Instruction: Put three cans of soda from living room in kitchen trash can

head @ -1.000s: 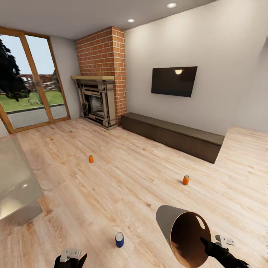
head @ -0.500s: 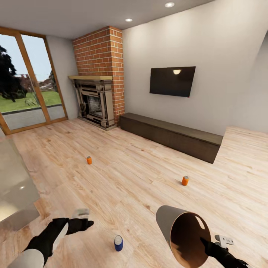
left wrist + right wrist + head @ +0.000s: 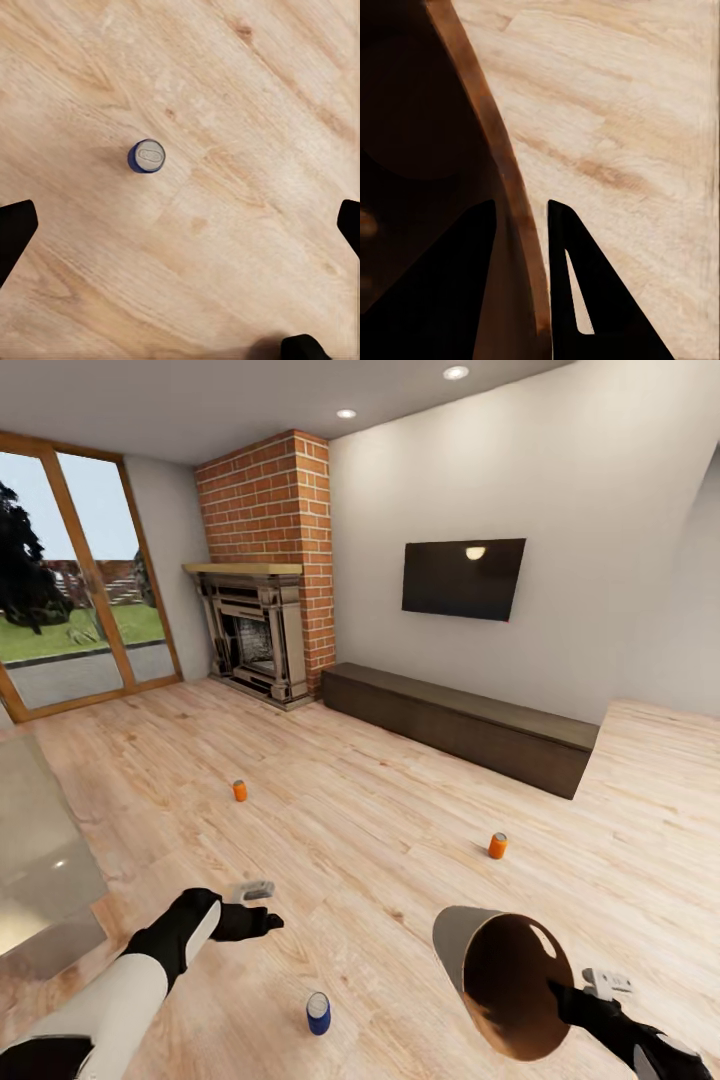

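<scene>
left arm swung out since a second ago, left end effector (image 3: 262,905) spread wide above blue can (image 3: 318,1012) on floor | right end effector (image 3: 521,277) pinching bin (image 3: 505,980) rim | I read: pickup next | orange cans (image 3: 240,790) (image 3: 497,845) further off

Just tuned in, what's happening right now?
The right gripper holds the trash can by its rim, tilted with its mouth open. The left gripper hovers open above a blue can standing on the wood floor. Two orange soda cans stand farther off, untouched.
</scene>
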`<state>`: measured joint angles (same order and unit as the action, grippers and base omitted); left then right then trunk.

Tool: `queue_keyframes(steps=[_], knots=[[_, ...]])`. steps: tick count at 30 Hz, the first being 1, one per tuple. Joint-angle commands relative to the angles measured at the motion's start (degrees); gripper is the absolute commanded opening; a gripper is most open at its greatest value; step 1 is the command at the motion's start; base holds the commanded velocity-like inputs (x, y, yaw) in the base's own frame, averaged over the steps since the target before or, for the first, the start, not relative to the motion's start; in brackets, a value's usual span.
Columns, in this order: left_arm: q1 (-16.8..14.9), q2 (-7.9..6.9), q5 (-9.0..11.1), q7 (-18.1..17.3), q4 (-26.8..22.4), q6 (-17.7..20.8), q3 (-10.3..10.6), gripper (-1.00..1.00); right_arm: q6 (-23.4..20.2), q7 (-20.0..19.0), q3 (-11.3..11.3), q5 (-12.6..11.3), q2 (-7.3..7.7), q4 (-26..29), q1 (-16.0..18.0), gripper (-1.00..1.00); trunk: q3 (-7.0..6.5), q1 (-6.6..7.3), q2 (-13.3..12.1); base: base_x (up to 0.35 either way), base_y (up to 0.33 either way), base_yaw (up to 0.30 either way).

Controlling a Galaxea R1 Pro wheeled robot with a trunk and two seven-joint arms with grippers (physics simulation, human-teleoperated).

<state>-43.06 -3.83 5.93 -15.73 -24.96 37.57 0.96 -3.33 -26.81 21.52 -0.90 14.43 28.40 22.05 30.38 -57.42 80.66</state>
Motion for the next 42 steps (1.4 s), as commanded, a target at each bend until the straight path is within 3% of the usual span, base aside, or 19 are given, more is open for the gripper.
queue_keyframes(steps=[1, 3, 4, 5, 9, 12, 14, 23, 33, 38, 42], knots=[[-0.03, 0.04, -0.02, 0.04, 0.01, 0.14, 0.0, 1.0, -2.59, -0.46, 0.19, -0.41, 0.01, 1.82, 0.85, -1.0, 0.0, 0.01, 0.01, 0.0, 0.0, 0.0], [-0.09, 0.11, -0.01, 0.04, 0.04, 0.36, 0.0, 1.0, -8.24, -0.26, 0.12, 1.79, -0.02, 5.51, 2.62, -1.0, 0.0, 0.01, 0.01, 0.0, 0.0, 0.0], [-0.12, 0.15, -0.02, 0.11, 0.06, 0.47, 0.0, 1.0, -14.34, -0.14, 0.08, 3.85, -0.17, 9.57, 4.28, -1.0, 0.0, 0.01, 0.01, 0.0, 0.0, 0.0], [-0.16, 0.16, 0.04, 0.14, 0.07, 0.61, 0.01, 1.0, -23.7, 0.04, -0.2, 6.51, -0.52, 16.26, 6.22, -1.0, 0.0, 0.01, 0.01, 0.0, 0.0, 0.0], [-0.19, 0.15, 0.12, 0.11, 0.03, 0.74, 0.04, 1.0, -27.91, 0.16, -1.56, 7.61, -0.69, 19.55, 7.57, -1.0, 0.0, 0.01, 0.01, 0.0, 0.0, 0.0], [-0.23, 0.05, 0.14, 0.1, 0.01, 0.86, 0.07, 1.0, -30.15, 0.3, -3.51, 8.1, -0.76, 20.87, 11.28, -1.0, 0.0, 0.01, 0.01, 0.0, 0.0, 0.0], [-0.26, -0.04, 0.09, 0.11, 0.0, 1.18, 0.09, 1.0, -33.86, 0.55, -5.43, 8.42, -0.75, 21.4, 16.49, -1.0, 0.0, 0.01, 0.01, 0.0, 0.0, 0.0], [-0.26, 0.16, 0.13, 0.67, -0.13, 3.26, -0.02, 1.0, -37.02, 5.89, -10.54, 8.41, -0.89, 21.41, 18.55, -1.0, 0.0, 0.01, 0.01, 0.0, 0.0, 0.0], [-2.15, 0.19, 0.22, 0.97, -2.86, 6.56, -0.16, 1.0, -44.49, 6.36, -12.64, 8.29, -1.04, 21.84, 18.63, -1.0, 0.0, 0.01, 0.01, 0.0, 0.0, 0.0], [-2.33, 0.17, 0.16, 1.04, -3.17, 7.04, -0.17, 1.0, -44.94, 6.51, -13.69, 8.28, -1.33, 21.92, 18.64, -1.0, 0.0, 0.01, 0.01, 0.0, 0.0, 0.0], [-3.45, 1.49, 0.92, -0.26, -4.49, 7.59, -0.61, 1.0, -43.13, 7.09, -14.76, 11.81, -1.08, 20.71, 19.12, -1.0, 0.01, 0.0, 0.01, 0.0, 0.0, 0.0]])
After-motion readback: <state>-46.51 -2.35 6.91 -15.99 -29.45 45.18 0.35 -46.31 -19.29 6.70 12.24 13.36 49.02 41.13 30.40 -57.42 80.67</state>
